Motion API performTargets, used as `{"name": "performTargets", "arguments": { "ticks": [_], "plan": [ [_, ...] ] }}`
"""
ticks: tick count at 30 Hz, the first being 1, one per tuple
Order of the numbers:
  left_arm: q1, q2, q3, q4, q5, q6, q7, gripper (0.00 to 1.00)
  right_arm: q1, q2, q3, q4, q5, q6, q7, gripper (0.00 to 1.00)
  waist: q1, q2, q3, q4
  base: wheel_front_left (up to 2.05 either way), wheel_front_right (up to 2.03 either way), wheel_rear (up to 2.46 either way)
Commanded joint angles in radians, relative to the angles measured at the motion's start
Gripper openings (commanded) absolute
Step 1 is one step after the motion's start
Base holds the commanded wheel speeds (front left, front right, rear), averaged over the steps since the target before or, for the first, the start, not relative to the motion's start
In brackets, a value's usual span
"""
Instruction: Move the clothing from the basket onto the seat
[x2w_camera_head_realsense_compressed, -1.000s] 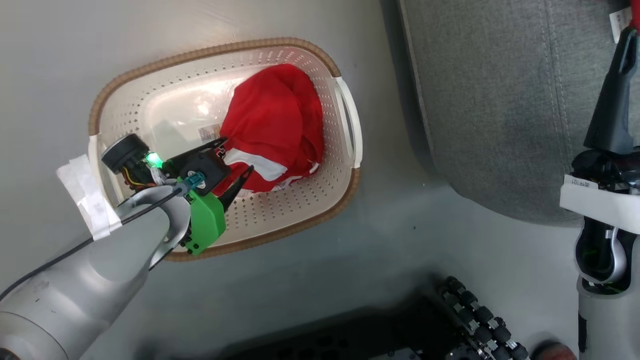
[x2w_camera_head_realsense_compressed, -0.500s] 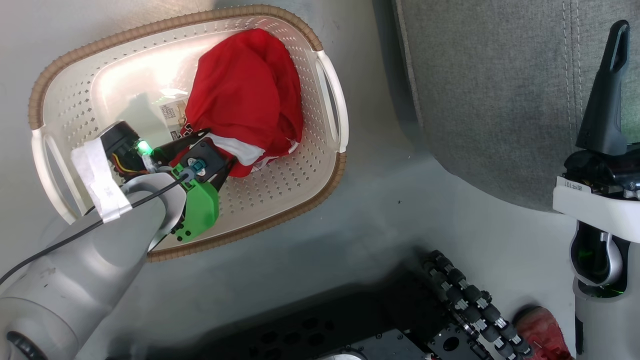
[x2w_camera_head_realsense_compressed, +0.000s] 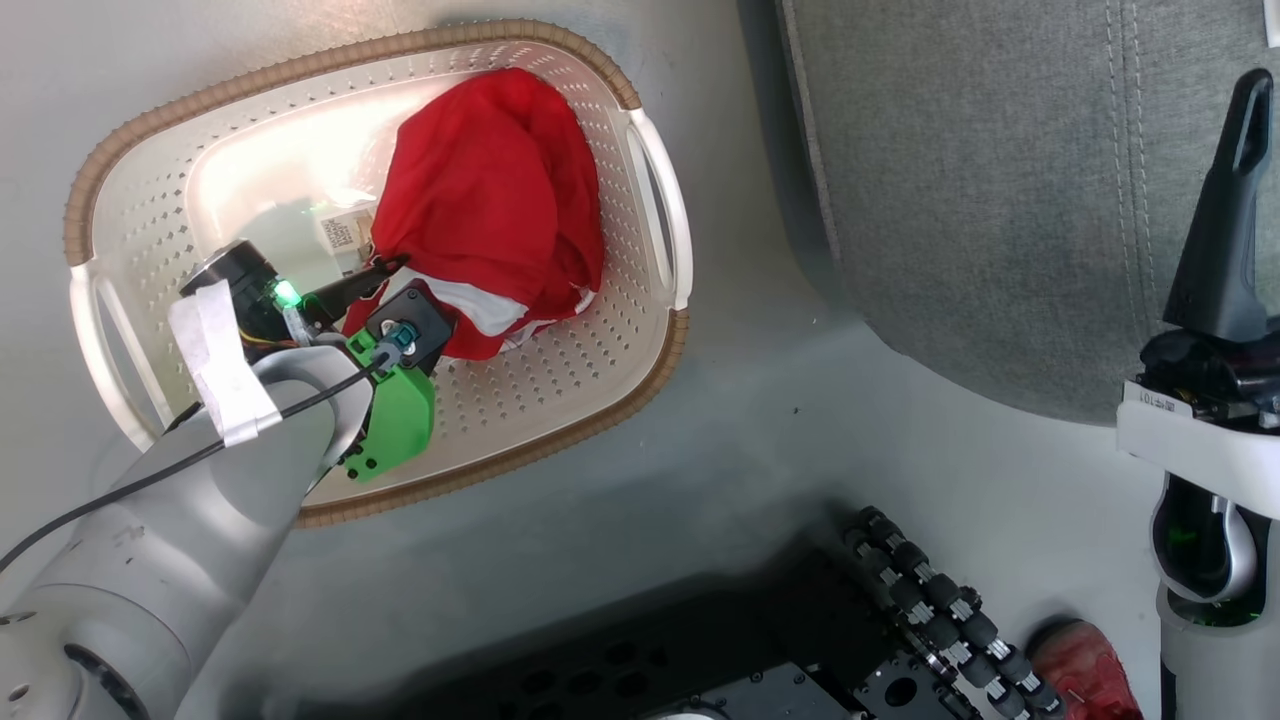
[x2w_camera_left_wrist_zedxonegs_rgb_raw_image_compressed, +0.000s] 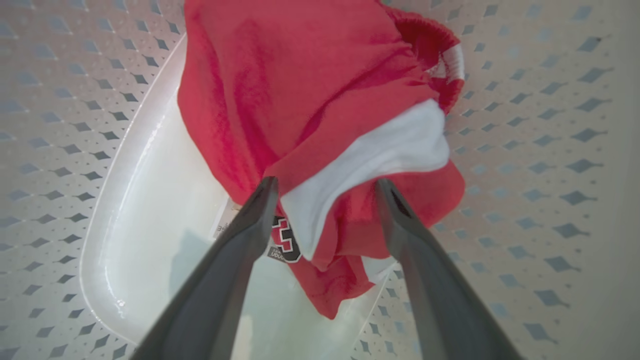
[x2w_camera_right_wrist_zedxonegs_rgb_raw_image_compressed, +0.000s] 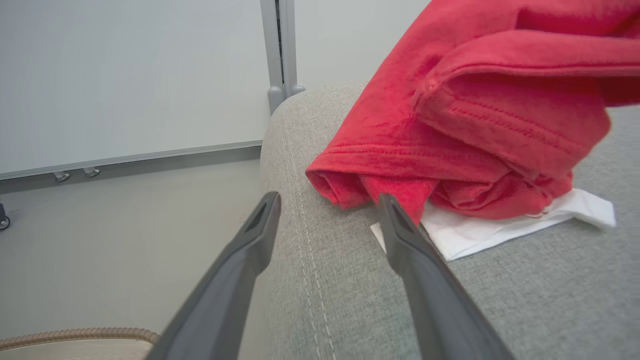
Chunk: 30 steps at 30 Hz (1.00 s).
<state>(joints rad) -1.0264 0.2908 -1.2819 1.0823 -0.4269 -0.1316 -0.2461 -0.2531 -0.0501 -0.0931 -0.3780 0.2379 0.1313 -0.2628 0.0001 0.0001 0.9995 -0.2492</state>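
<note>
So the left gripper (x2w_camera_left_wrist_zedxonegs_rgb_raw_image_compressed: 326, 185) is spread wide over the striped edge of the red clothing (x2w_camera_head_realsense_compressed: 490, 200) piled in the basket (x2w_camera_head_realsense_compressed: 560, 440), and the right gripper (x2w_camera_right_wrist_zedxonegs_rgb_raw_image_compressed: 327, 200) is spread too above the seat (x2w_camera_head_realsense_compressed: 980, 200), so a shallow pinch might grab one loose fold and drop it.

A crumpled red garment (x2w_camera_head_realsense_compressed: 490, 200) with a broad white stripe lies bunched in the basket (x2w_camera_head_realsense_compressed: 330, 62), heaped toward the end nearest the seat (x2w_camera_head_realsense_compressed: 980, 200). The basket is an oval of cream-white perforated plastic with a brown woven-look rim and white handles, and it stands upright on the floor (x2w_camera_head_realsense_compressed: 760, 420) beside the seat. The seat is a grey woven cushion with stitched seams. A second red garment (x2w_camera_right_wrist_zedxonegs_rgb_raw_image_compressed: 475, 125), folded over a white part, rests on it near its rounded edge.
</note>
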Motion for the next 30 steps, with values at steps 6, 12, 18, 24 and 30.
{"name": "performTargets", "arguments": {
  "ticks": [6, 12, 18, 24, 30],
  "plan": [
    [-0.002, -0.026, 0.001, 0.031, 0.019, 0.001, -0.013, 1.0, 0.028, 0.0, -0.016, -0.023, -0.009, -0.001, -0.003, 1.0, -0.0001, -0.0001, 0.0, 0.001, 0.0, 0.0, 0.0],
    [-0.019, -0.035, 0.001, 0.038, 0.022, 0.001, -0.019, 0.0, 0.036, 0.0, -0.025, -0.028, -0.008, -0.001, -0.003, 1.0, -0.0001, -0.0001, 0.003, 0.007, 0.0, 0.0, 0.0],
    [-0.038, -0.024, 0.001, 0.001, 0.003, 0.001, -0.019, 0.0, 0.025, 0.0, -0.031, -0.024, -0.002, -0.001, -0.003, 1.0, -0.0001, -0.0001, 0.007, 0.01, 0.0, 0.0, 0.0],
    [-0.035, 0.024, 0.007, -0.099, -0.037, 0.001, -0.019, 0.0, -0.014, 0.0, -0.016, -0.004, 0.021, -0.001, -0.003, 1.0, -0.0001, -0.0001, 0.0, 0.005, 0.0, 0.0, 0.0],
    [0.012, 0.064, 0.041, -0.199, -0.052, 0.001, -0.019, 0.0, -0.044, -0.001, -0.003, 0.027, 0.019, -0.001, -0.003, 1.0, -0.0001, -0.0001, -0.061, 0.019, 0.0, 0.0, 0.0]
  ]
}}
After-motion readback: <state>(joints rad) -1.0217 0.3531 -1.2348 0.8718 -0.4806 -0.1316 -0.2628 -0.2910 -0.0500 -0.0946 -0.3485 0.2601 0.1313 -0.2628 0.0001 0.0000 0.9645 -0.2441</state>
